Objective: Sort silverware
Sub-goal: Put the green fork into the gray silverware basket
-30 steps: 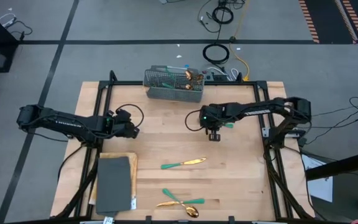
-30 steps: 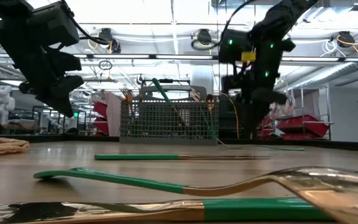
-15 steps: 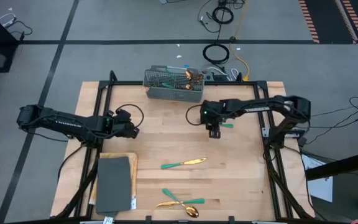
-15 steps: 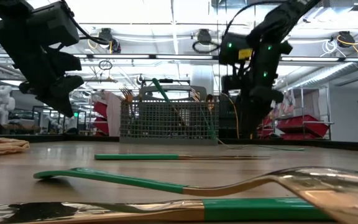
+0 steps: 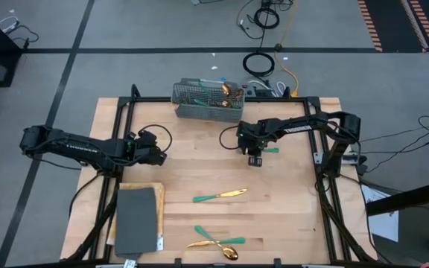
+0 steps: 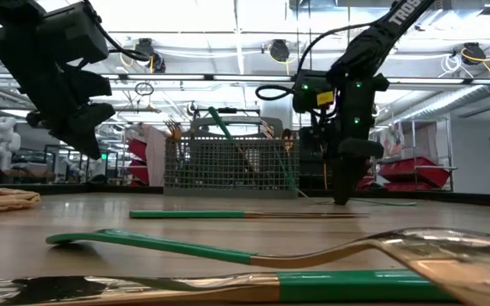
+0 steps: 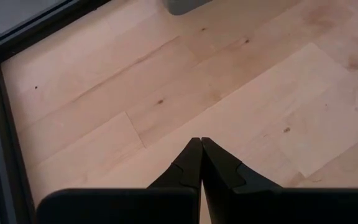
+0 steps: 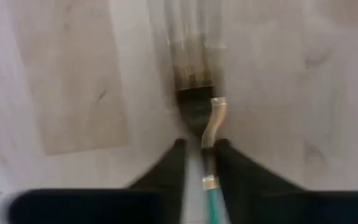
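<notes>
— Where's my right gripper (image 8: 199,144)?

— Down at the table (image 5: 289,208) just in front of the basket (image 5: 207,101). A teal-handled fork (image 8: 208,155) runs between its fingers, which sit narrowly parted around it; its gold end points out ahead of the tips.

— And my left gripper (image 7: 200,142)?

— Fingers pressed together, holding nothing, above bare wood at the table's left side.

— The remaining silverware (image 5: 220,195)?

— Lying nearer the front edge.

Left arm stretched across the worktop's left side, left end effector (image 7: 199,163) fingers pressed together, empty. Right arm reaches in from the right edge, right end effector (image 5: 255,158) pointing straight down, fingers (image 8: 235,167) closing around a utensil.
</notes>
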